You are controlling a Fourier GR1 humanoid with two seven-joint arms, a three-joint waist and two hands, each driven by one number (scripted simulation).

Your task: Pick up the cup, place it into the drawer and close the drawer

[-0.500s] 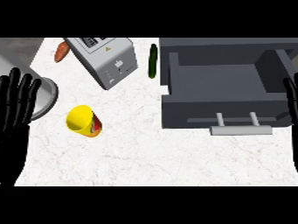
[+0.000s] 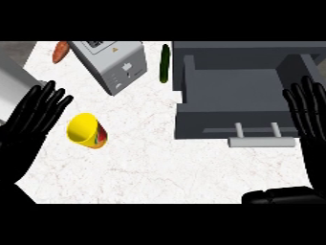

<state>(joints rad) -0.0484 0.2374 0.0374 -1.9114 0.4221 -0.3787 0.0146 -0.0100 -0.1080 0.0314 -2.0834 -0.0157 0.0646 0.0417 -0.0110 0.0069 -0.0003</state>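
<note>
A yellow cup (image 2: pixel 85 130) with a red patch on its side stands upright on the white counter, its mouth up. My left hand (image 2: pixel 20 131) stands open just left of the cup, fingers slanting up and to the right, not touching it. The grey drawer (image 2: pixel 246 91) at the right is pulled open and holds nothing; its handle (image 2: pixel 260 139) sticks out at the front. My right hand (image 2: pixel 315 119) is open at the drawer's right edge, fingers up.
A grey toaster-like appliance (image 2: pixel 114 62) stands behind the cup. A dark green cucumber (image 2: pixel 165 63) lies between it and the drawer. An orange-red vegetable (image 2: pixel 61 51) sits at the back left. Bare counter (image 2: pixel 144 167) stretches in front of the cup.
Both hands have shifted slightly inward; the left hand now stands closer to the cup. The cup and the drawer have not moved.
</note>
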